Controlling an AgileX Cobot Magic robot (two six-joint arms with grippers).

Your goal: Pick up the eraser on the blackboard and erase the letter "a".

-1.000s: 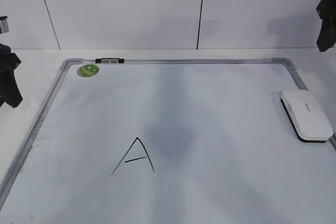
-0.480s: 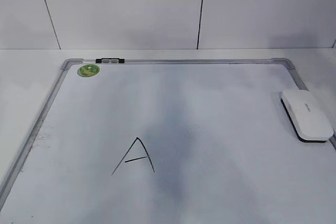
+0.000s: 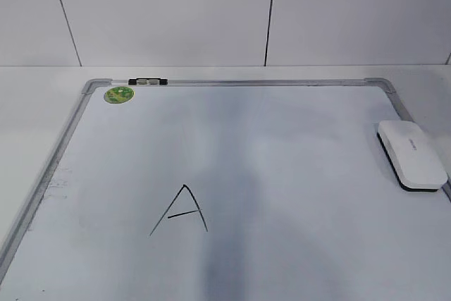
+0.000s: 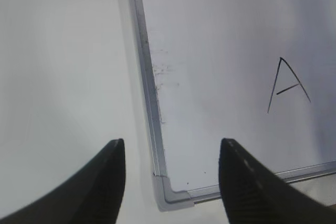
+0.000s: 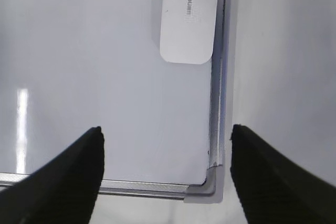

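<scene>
The whiteboard [image 3: 282, 167] lies flat on the white tabletop [image 3: 42, 82]. The eraser [image 3: 412, 154] rests on it against the right frame rail, untouched. A capital "A" [image 3: 182, 211] in black marker sits left of centre near the board's front; no lowercase "a" can be made out. A green round magnet [image 3: 118, 94] sits in the far left corner beside the black-and-silver clip [image 3: 147, 81]. The left gripper [image 4: 170, 182] hangs released above the board's near left corner; the right gripper [image 5: 165, 169] hangs released above the near right corner, holding nothing
</scene>
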